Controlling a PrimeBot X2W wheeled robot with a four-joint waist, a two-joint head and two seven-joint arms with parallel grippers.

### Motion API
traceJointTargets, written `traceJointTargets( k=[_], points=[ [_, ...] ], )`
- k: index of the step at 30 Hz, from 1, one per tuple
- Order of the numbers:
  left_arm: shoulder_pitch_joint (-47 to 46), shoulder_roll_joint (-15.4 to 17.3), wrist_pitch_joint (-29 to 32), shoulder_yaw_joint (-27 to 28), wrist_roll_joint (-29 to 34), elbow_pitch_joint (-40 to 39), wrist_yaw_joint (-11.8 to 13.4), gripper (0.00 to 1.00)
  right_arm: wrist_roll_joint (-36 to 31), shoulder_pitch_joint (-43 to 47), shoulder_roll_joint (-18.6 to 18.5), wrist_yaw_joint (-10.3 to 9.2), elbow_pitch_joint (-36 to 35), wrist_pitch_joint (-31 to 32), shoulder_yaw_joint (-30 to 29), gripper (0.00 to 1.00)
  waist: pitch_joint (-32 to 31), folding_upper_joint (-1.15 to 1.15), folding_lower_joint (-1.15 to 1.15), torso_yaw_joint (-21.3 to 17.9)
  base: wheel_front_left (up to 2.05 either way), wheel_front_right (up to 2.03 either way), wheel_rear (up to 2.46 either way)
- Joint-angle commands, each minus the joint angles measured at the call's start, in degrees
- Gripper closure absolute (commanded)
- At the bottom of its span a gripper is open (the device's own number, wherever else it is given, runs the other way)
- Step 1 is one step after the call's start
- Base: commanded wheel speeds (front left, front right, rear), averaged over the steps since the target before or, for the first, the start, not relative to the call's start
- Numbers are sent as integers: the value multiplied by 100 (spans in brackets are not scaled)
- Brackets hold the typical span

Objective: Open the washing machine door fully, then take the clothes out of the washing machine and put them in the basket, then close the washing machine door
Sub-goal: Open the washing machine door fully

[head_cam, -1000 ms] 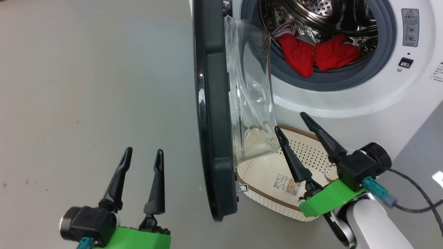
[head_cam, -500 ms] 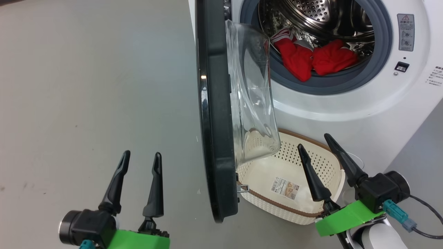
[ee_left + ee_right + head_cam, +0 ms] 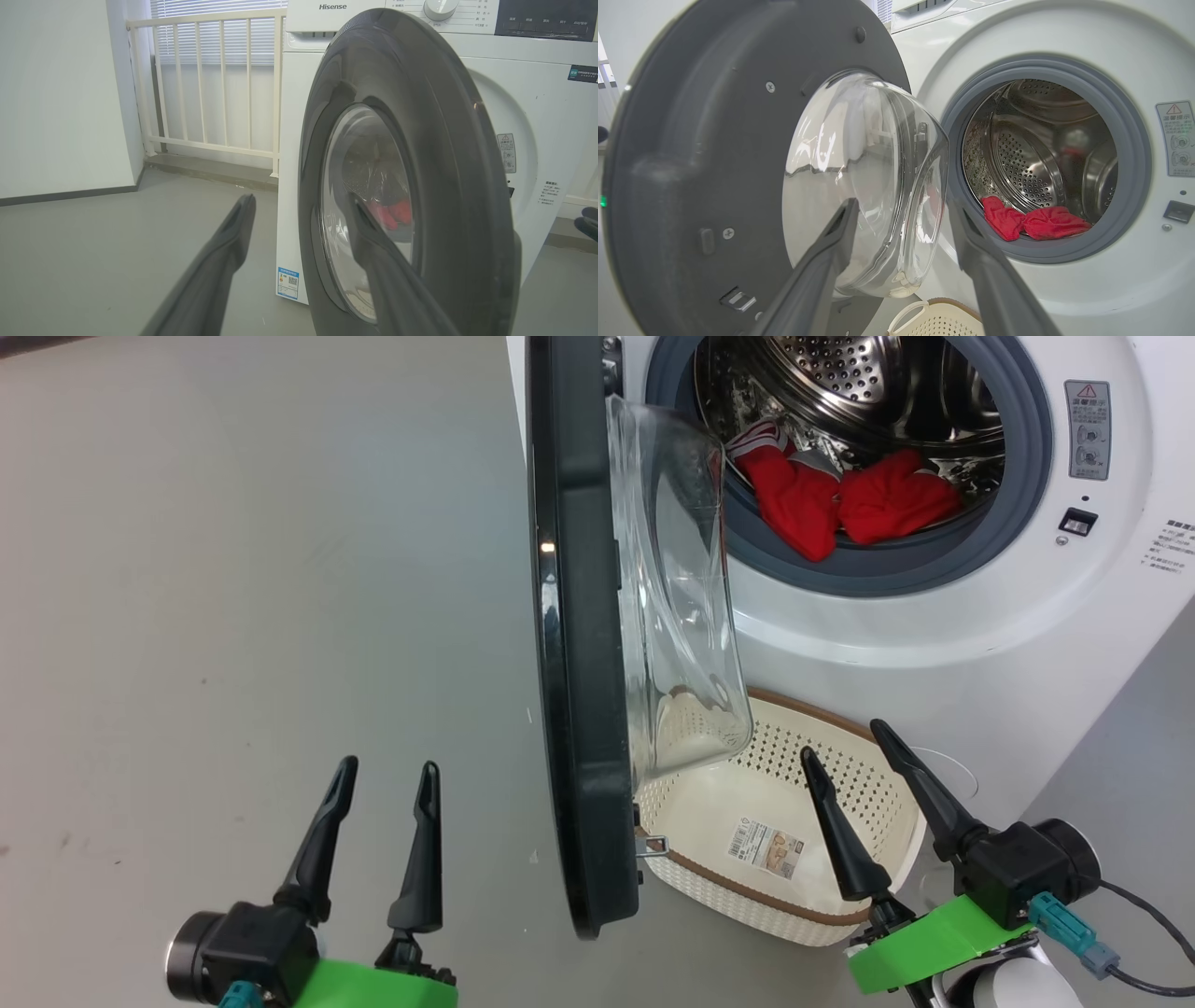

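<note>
The washing machine [image 3: 934, 635] stands with its door [image 3: 579, 616] swung out, edge-on to me, its glass bowl [image 3: 677, 597] facing the drum. Red clothes [image 3: 840, 504] lie at the drum's front lip. The cream basket [image 3: 747, 891] sits on the floor below the opening, empty apart from a paper label. My right gripper [image 3: 842, 737] hangs open above the basket, right of the door and apart from it. My left gripper [image 3: 388, 765] is open over bare floor, left of the door. The right wrist view shows the door's grey inner side [image 3: 691, 163], the clothes [image 3: 1031, 224] and the basket's handle [image 3: 934, 322].
Grey floor [image 3: 233, 569] spreads left of the door. In the left wrist view a white railing [image 3: 210, 84] and a wall [image 3: 60, 93] stand behind the machine's left side. A dark cable [image 3: 1148, 971] trails from my right wrist.
My right gripper has drawn back from the door's glass, down and to the right over the basket. The head view has shifted slightly. The door and my left gripper have stayed put.
</note>
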Motion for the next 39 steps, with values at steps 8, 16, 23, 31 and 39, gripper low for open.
traceJointTargets(
  k=[8, 16, 23, 31, 39],
  points=[
    [-150, 29, -44, 187, 128, -304, -169, 100, 98, -37, 19, 35, -60, -37, 164, 0, -36, 0, 0, -9, 0, 0, 0],
    [-384, 13, -45, 15, 424, -1648, -261, 100, 182, -5, 19, 35, -45, -37, 128, 0, -96, 0, 0, -30, 0, 0, 0],
    [-547, 2, -25, -834, 398, -2124, -592, 100, 180, 6, 19, 35, -32, -37, 108, 0, -109, 0, 0, -45, 0, 0, 0],
    [-661, 5, 639, -1797, 279, -1756, -801, 100, 196, 27, 19, 35, -52, -37, 130, 0, -115, 0, 0, -76, 0, 0, 0],
    [-814, 1, 1204, -1804, 81, -988, -588, 100, 214, 27, 19, 35, -79, -37, 186, 0, -65, 0, 0, -240, 0, 0, 0]
  ],
)
